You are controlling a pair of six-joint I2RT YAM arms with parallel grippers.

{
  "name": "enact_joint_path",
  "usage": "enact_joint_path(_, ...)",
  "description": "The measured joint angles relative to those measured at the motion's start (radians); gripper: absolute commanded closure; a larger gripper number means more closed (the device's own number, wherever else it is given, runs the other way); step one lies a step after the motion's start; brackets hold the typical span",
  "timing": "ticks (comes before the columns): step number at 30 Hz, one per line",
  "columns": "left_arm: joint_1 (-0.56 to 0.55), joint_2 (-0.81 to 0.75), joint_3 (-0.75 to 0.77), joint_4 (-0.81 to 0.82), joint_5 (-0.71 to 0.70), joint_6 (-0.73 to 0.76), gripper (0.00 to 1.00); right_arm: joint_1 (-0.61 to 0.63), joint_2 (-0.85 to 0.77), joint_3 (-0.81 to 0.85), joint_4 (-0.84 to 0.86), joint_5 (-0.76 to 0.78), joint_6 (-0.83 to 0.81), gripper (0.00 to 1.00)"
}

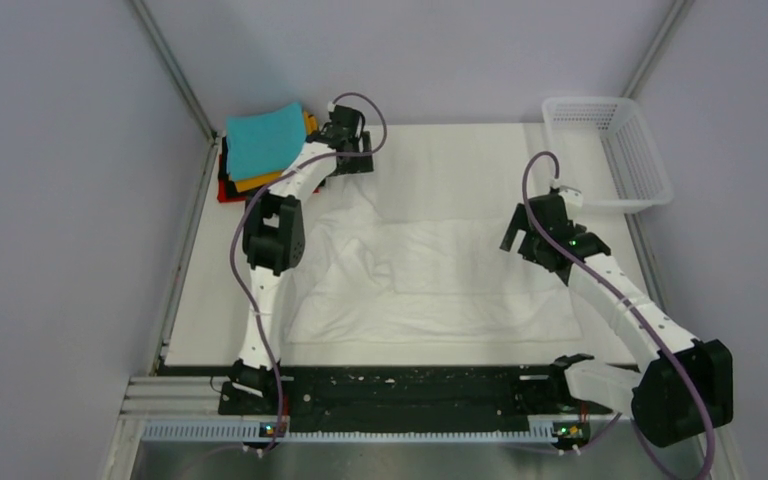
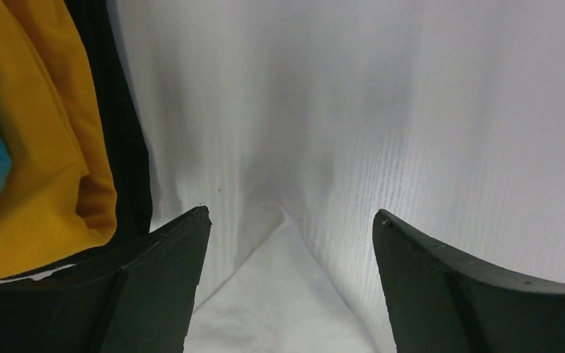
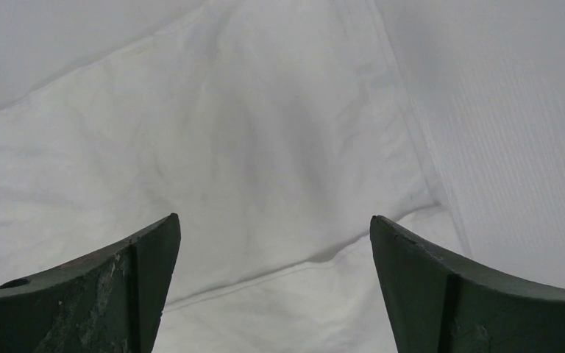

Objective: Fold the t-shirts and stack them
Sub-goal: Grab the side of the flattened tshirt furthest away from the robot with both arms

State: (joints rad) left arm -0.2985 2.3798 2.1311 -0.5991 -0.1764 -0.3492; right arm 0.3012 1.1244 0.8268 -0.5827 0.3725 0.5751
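Observation:
A thin white t-shirt point(image 1: 430, 275) lies spread on the white table. A stack of folded shirts sits at the far left corner, teal point(image 1: 263, 138) on top, then orange point(image 1: 258, 182), black and red point(image 1: 230, 194). My left gripper point(image 1: 352, 160) is open and empty at the shirt's far left corner. In the left wrist view a pointed corner of the white shirt point(image 2: 279, 294) lies between the fingers point(image 2: 154, 287), with the orange shirt point(image 2: 51, 169) to the left. My right gripper point(image 1: 522, 240) is open and empty over the white shirt's right edge; its hem point(image 3: 301, 265) shows between the fingers.
A white plastic mesh basket point(image 1: 612, 150) stands at the far right corner. Metal frame posts run along the table's left point(image 1: 175, 290) and right sides. A black rail point(image 1: 400, 395) crosses the near edge by the arm bases.

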Motion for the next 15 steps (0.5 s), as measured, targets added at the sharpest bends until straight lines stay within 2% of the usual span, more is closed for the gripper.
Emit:
enact_joint_path(2,0.000,0.010,-0.002,-0.040,-0.002,0.006,0.17,-0.006,0.013,0.000,0.001,0.000,-0.004,0.01)
enact_joint_path(6,0.000,0.010,-0.005,-0.065,-0.004,0.012,0.30,-0.017,0.032,0.000,0.014,0.000,-0.008,0.01)
enact_joint_path(9,0.000,0.010,-0.009,-0.076,0.000,0.016,0.34,-0.023,0.046,0.000,0.015,-0.001,-0.014,0.01)
enact_joint_path(13,-0.002,0.012,-0.009,-0.085,0.007,0.022,0.48,-0.027,0.056,0.000,0.016,-0.003,-0.022,0.01)
enact_joint_path(15,-0.003,0.017,-0.009,-0.087,0.008,0.024,0.49,-0.031,0.057,0.000,0.016,-0.003,-0.025,0.01)
